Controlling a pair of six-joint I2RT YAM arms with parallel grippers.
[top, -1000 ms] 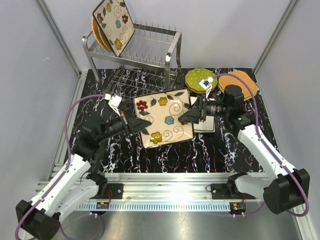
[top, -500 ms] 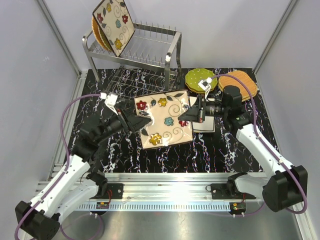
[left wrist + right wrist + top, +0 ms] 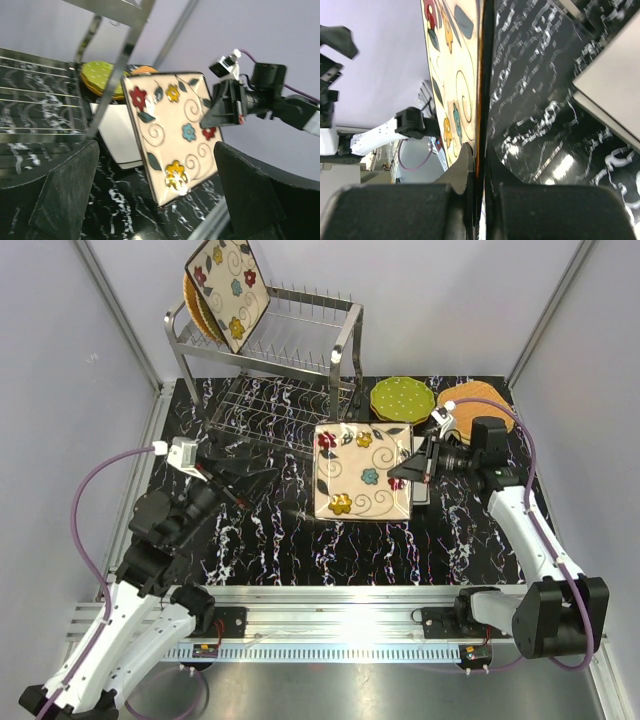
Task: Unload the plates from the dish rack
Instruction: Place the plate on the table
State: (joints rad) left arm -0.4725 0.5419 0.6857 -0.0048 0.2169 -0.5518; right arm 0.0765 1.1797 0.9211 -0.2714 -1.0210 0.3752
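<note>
Your left gripper [image 3: 255, 485] is raised high on the left with its fingers spread wide, nothing in them. Behind it, far left, the dish rack [image 3: 268, 340] isn't cleared yet. A flowered square plate [image 3: 225, 288] leans in the top prongs with a wicker plate [image 3: 192, 302] tucked behind it. Could be more than one back there, hard to tell from this angle.

Mid-scene, your right gripper [image 3: 408, 468] is clamped on the right edge of a second flowered plate [image 3: 360, 472]. It's tilted above the table [image 3: 250, 550], just beside a cream plate [image 3: 422, 492] already lying flat. Far right, the green dotted plates [image 3: 402, 398] and a second wicker plate [image 3: 475, 405] are down on the table.

I'd call it past halfway: set this one down, then at least two more to pull.
</note>
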